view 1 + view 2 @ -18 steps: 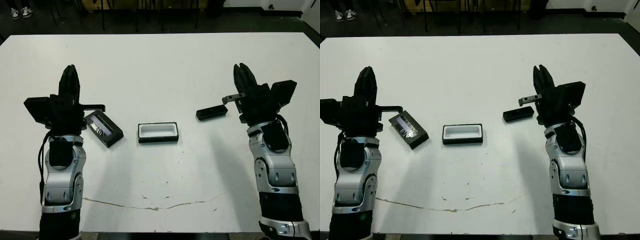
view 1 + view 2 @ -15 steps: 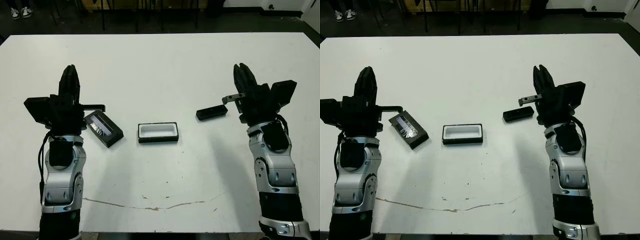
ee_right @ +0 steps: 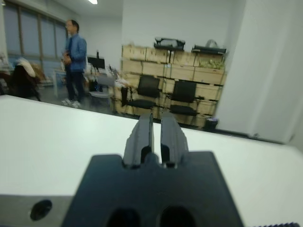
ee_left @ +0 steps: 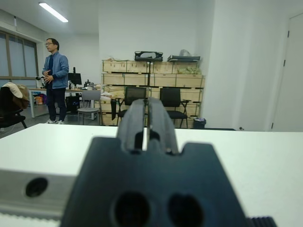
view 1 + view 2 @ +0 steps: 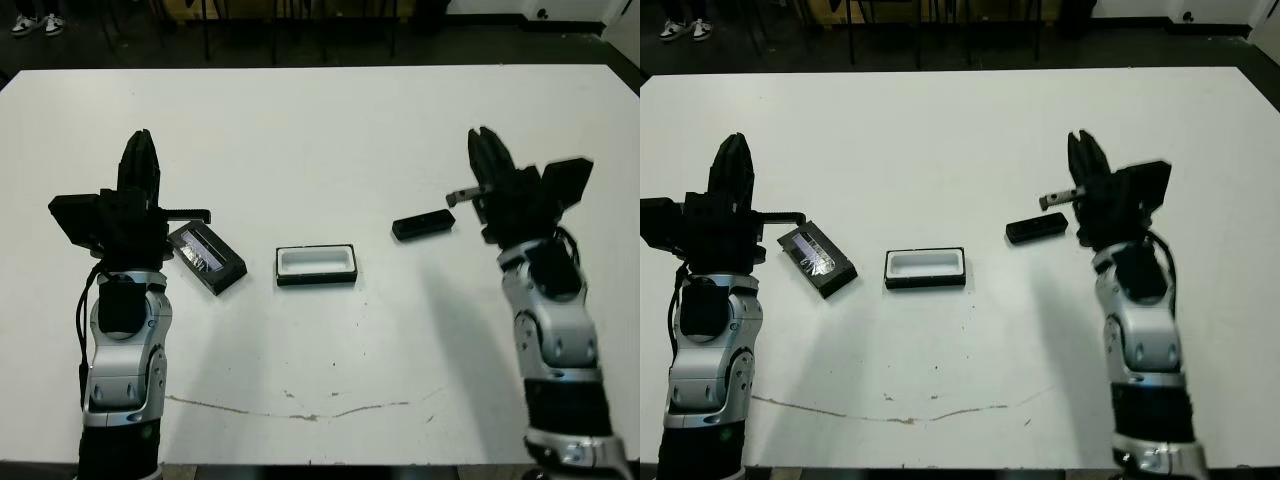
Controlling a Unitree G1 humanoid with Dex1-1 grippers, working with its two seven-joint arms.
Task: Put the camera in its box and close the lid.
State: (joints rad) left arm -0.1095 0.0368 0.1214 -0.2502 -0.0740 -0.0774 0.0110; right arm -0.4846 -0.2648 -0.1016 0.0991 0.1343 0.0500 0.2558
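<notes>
- Almost nothing has changed in the last half second: the camera (image 5: 423, 226), box (image 5: 316, 265) and lid (image 5: 207, 259) lie just where they did, and the left arm has not moved.
- The one change is slight: the right arm has shifted a little and shows motion blur. I judge it is only starting to move, so the task is still at its beginning.
- Right gripper (image 5: 484, 152) hovers just right of the camera, apart from it, fingers pressed nearly together with a thin slit between them, holding nothing.
- Left gripper (image 5: 139, 155) hangs just left of the lid, fingers likewise closed up and empty.
- The camera lies flat on the table (image 5: 320, 130), right of the box and well apart from it.
- The box sits open at centre, white lining up and empty; the lid lies tilted to its left, silvery strip up.
- Nothing lies between camera and box; the path looks free.
- A person (image 4: 56, 80) stands far beyond the table, with chairs (image 4: 171, 100) and stacked crates (image 4: 156, 78) behind, none near the work.
</notes>
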